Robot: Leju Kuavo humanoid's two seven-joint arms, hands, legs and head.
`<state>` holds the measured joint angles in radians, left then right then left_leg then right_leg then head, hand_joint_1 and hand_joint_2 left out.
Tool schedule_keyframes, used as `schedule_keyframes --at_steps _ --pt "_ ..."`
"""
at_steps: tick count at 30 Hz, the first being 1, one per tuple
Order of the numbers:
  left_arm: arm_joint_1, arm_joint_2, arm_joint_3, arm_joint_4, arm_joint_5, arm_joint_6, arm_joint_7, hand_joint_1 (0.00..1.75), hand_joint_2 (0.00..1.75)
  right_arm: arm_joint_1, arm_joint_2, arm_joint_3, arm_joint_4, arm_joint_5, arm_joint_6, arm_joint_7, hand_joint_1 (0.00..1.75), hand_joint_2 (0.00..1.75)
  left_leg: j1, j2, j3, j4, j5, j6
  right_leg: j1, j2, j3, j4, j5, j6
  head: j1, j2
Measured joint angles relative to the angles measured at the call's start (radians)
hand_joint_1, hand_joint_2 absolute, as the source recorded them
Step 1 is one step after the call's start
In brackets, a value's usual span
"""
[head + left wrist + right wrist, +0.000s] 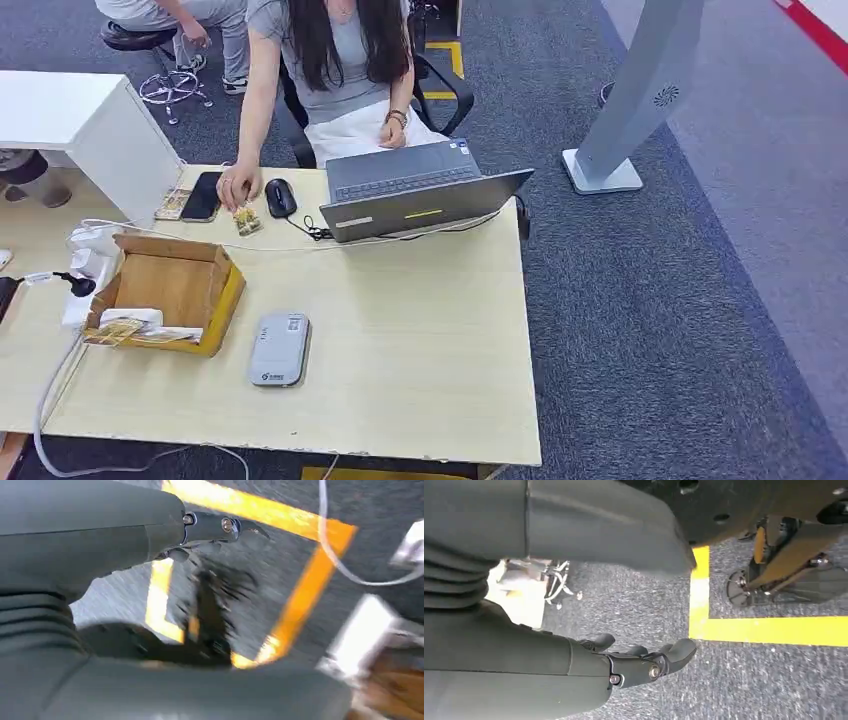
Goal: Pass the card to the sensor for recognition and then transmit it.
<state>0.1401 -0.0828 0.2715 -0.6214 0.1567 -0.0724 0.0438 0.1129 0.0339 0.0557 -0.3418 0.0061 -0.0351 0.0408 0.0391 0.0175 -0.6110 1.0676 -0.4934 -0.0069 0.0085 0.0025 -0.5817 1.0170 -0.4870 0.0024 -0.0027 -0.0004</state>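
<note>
1. Nearest the camera in the head view is the front edge of the bench [420, 400], a pale wood-grain laminate slab. On it lies the card reader [279, 349], a flat grey rounded-corner sensor with a small label, set near the near edge, probably so a hand rising from below can reach it.
2. Left of the reader stands an open cardboard box [175, 285] with yellow sides and its flaps folded out. Cards [125, 330] with gold-toned printing lie at its near left corner, likely the task's supply, though their detail is too small to read.
3. The left hand [220, 530] hangs over dark carpet with yellow floor tape; the view is blurred, so I cannot tell how its fingers stand, and nothing is visibly held.
4. The right hand [644, 662] also hangs over the carpet, its dark fingers loosely apart and holding nothing.
5. On the far side a seated person [330, 60] rests one hand by a black mouse [280, 197], beside a grey laptop [420, 195] and a phone [203, 195].
</note>
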Motion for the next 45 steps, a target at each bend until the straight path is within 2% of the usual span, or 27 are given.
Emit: schedule_keyframes --at_steps 2,3,7,10,11,12,13,14,16,17,18,19,21,22,23,24,26,27,28,29,31,32,35,39,40,41,45 --pt "0.004 0.013 -0.049 0.037 -0.037 0.016 -0.013 0.00 1.75 0.008 -0.006 -0.008 -0.009 -0.002 0.008 -0.008 0.00 0.00 0.000 0.000 0.000 0.000 0.000 0.000 0.000 -0.001 0.000 0.000 0.000 0.000 0.000 0.000" --pt "0.003 0.021 -0.072 0.055 -0.050 0.022 -0.018 0.00 0.00 0.011 -0.010 -0.011 -0.013 -0.002 0.008 -0.011 0.00 1.75 0.000 0.000 0.000 0.000 0.000 0.000 0.000 -0.001 0.000 0.000 0.000 0.000 0.000 0.000" --pt "-0.016 0.016 -0.067 0.055 0.045 0.017 -0.060 0.00 0.00 0.004 -0.009 -0.010 -0.010 -0.044 0.038 -0.040 0.00 1.75 -0.001 -0.002 0.000 0.000 0.000 0.001 -0.001 -0.002 0.001 0.000 -0.001 0.000 0.000 0.000" --pt "-0.026 0.021 -0.045 0.061 0.046 -0.018 -0.086 0.00 0.00 -0.005 -0.004 -0.021 -0.007 -0.069 0.074 -0.058 0.00 1.75 -0.002 -0.002 0.002 -0.001 0.000 0.000 -0.002 -0.003 0.002 0.000 -0.001 0.000 0.000 0.000" --pt "-0.027 0.025 -0.033 0.066 0.090 -0.046 -0.124 0.00 0.00 -0.006 0.000 -0.026 -0.004 -0.109 0.103 -0.079 0.00 0.00 -0.002 -0.002 0.002 -0.001 0.000 0.000 -0.002 -0.003 0.002 0.001 -0.001 0.000 0.000 0.000" --pt "-0.025 0.027 -0.021 0.079 0.181 -0.085 -0.205 0.00 0.00 -0.006 0.001 -0.032 0.003 -0.193 0.159 -0.114 0.00 0.00 -0.002 -0.002 0.002 -0.001 0.000 0.000 -0.002 -0.003 0.002 0.001 -0.001 0.000 0.000 0.000" --pt "-0.028 0.027 -0.018 0.097 0.227 -0.073 -0.240 0.00 0.00 -0.010 0.001 -0.033 0.014 -0.231 0.165 -0.087 0.00 0.00 -0.002 -0.002 0.002 -0.001 0.000 0.000 -0.002 -0.003 0.001 0.001 -0.001 0.001 0.000 0.000" --pt "-0.032 0.027 -0.021 0.106 0.209 -0.046 -0.219 0.00 0.00 -0.019 0.002 -0.025 0.020 -0.204 0.124 -0.026 0.00 0.00 -0.002 -0.002 0.002 -0.001 0.000 0.000 -0.002 -0.003 0.002 0.001 -0.001 0.001 0.000 0.000" --pt "-0.042 0.038 -0.040 0.124 0.019 0.093 -0.046 0.00 0.00 -0.045 0.008 0.004 0.021 -0.029 -0.029 0.141 0.00 0.00 -0.003 -0.004 0.002 -0.002 0.000 0.001 -0.003 -0.004 0.002 0.001 -0.001 0.001 0.000 0.000" --pt "-0.047 0.039 -0.044 0.136 -0.054 0.147 0.009 0.00 0.00 -0.048 0.014 0.007 0.022 0.011 -0.059 0.161 0.00 0.00 -0.003 -0.005 0.003 -0.002 0.001 0.001 -0.003 -0.004 0.002 0.002 -0.001 0.000 0.000 0.000" --pt "-0.049 0.045 -0.047 0.147 -0.108 0.218 0.025 1.75 0.00 -0.051 0.023 0.007 0.022 -0.002 -0.028 0.112 0.00 0.00 -0.003 -0.004 0.002 -0.002 0.001 0.001 -0.003 -0.004 0.002 0.002 -0.002 0.000 0.002 0.000" --pt "-0.048 0.043 -0.050 0.158 -0.099 0.263 -0.019 1.75 0.00 -0.054 0.019 0.006 0.024 -0.065 0.045 0.019 1.75 0.00 -0.003 -0.004 0.002 -0.002 0.001 0.001 -0.003 -0.004 0.001 0.002 -0.002 0.000 0.001 0.000" --pt "-0.053 0.052 -0.053 0.178 -0.063 0.310 -0.200 1.75 0.00 -0.059 0.014 0.004 0.035 -0.184 0.196 -0.269 1.75 0.00 -0.003 -0.005 0.002 -0.002 0.001 0.001 -0.003 -0.005 0.001 0.001 -0.002 0.000 0.002 0.000" --pt "-0.058 0.053 -0.054 0.189 -0.042 0.328 -0.279 1.75 0.00 -0.065 0.013 0.002 0.044 -0.224 0.202 -0.400 1.75 0.00 -0.003 -0.005 0.002 -0.002 0.000 0.001 -0.003 -0.005 0.001 0.001 -0.002 0.000 0.001 0.000" --pt "-0.063 0.055 -0.055 0.200 -0.019 0.316 -0.332 1.75 0.00 -0.071 0.014 0.000 0.055 -0.233 0.154 -0.473 1.75 0.00 -0.003 -0.005 0.002 -0.002 0.000 0.001 -0.003 -0.005 0.002 0.001 -0.002 0.000 0.001 0.000" --pt "-0.071 0.063 -0.055 0.212 -0.005 0.301 -0.349 1.75 0.00 -0.079 0.018 0.000 0.062 -0.227 0.068 -0.507 1.75 0.00 -0.004 -0.005 0.003 -0.002 0.000 0.001 -0.004 -0.005 0.002 0.001 -0.002 0.000 0.001 0.000" --pt "-0.083 0.067 -0.055 0.235 0.004 0.326 -0.380 1.75 0.00 -0.092 0.020 -0.002 0.075 -0.246 -0.082 -0.408 1.75 0.00 -0.004 -0.005 0.004 -0.003 0.001 0.001 -0.004 -0.005 0.002 0.001 -0.002 0.000 0.000 0.000" --pt "-0.089 0.068 -0.055 0.245 0.010 0.321 -0.394 1.75 0.00 -0.099 0.021 -0.005 0.081 -0.244 -0.148 -0.313 1.75 1.75 -0.005 -0.005 0.003 -0.003 0.001 0.001 -0.004 -0.005 0.002 0.002 -0.002 0.000 0.000 0.000" --pt "-0.094 0.068 -0.055 0.259 0.025 0.292 -0.399 1.75 0.00 -0.105 0.022 -0.005 0.090 -0.218 -0.225 -0.179 1.75 1.75 -0.006 -0.005 0.003 -0.002 0.001 0.002 -0.004 -0.006 0.002 0.002 -0.002 0.000 0.000 0.000" --pt "-0.098 0.068 -0.055 0.269 0.036 0.264 -0.393 1.75 0.00 -0.104 0.022 -0.005 0.095 -0.203 -0.269 -0.114 1.75 1.75 -0.006 -0.006 0.003 -0.003 0.001 0.002 -0.005 -0.006 0.002 0.002 -0.002 0.000 0.000 0.000" --pt "-0.107 0.068 -0.049 0.286 0.070 0.242 -0.382 1.75 0.00 -0.102 0.024 -0.010 0.102 -0.217 -0.259 -0.132 1.75 1.75 -0.006 -0.005 0.002 -0.003 0.001 0.002 -0.005 -0.006 0.001 0.002 -0.002 0.000 0.001 0.000" --pt "-0.114 0.066 -0.039 0.298 0.102 0.224 -0.377 0.00 0.00 -0.106 0.027 -0.014 0.106 -0.233 -0.243 -0.152 1.75 1.75 -0.006 -0.004 0.002 -0.003 0.001 0.002 -0.005 -0.005 0.001 0.002 -0.002 0.000 -0.001 0.000" --pt "-0.124 0.059 -0.013 0.308 0.108 0.207 -0.345 0.00 0.00 -0.118 0.041 -0.025 0.112 -0.225 -0.201 -0.164 1.75 1.75 -0.006 -0.005 0.003 -0.003 0.001 0.002 -0.005 -0.005 0.002 0.002 -0.003 0.000 -0.001 0.000" --pt "-0.132 0.053 0.059 0.338 0.173 0.182 -0.328 0.00 0.00 -0.132 0.058 -0.043 0.125 -0.246 -0.224 -0.179 1.75 1.75 -0.006 -0.006 0.003 -0.003 0.001 0.002 -0.005 -0.006 0.002 0.003 -0.003 0.000 -0.001 0.000" --pt "-0.134 0.052 0.080 0.346 0.192 0.176 -0.327 0.00 0.00 -0.134 0.061 -0.049 0.128 -0.251 -0.232 -0.182 1.01 0.00 -0.006 -0.006 0.003 -0.003 0.001 0.002 -0.005 -0.006 0.002 0.003 -0.003 0.000 -0.001 0.000" --pt "-0.136 0.051 0.094 0.350 0.211 0.170 -0.320 0.00 0.00 -0.136 0.063 -0.054 0.131 -0.258 -0.240 -0.187 0.00 0.00 -0.006 -0.006 0.003 -0.003 0.001 0.002 -0.005 -0.006 0.002 0.003 -0.003 0.000 -0.001 0.000" --pt "-0.141 0.048 0.152 0.366 0.273 0.134 -0.307 0.00 0.00 -0.141 0.067 -0.073 0.137 -0.294 -0.239 -0.221 0.00 0.00 -0.006 -0.006 0.003 -0.003 0.001 0.002 -0.005 -0.006 0.002 0.003 -0.003 0.000 -0.001 0.000"
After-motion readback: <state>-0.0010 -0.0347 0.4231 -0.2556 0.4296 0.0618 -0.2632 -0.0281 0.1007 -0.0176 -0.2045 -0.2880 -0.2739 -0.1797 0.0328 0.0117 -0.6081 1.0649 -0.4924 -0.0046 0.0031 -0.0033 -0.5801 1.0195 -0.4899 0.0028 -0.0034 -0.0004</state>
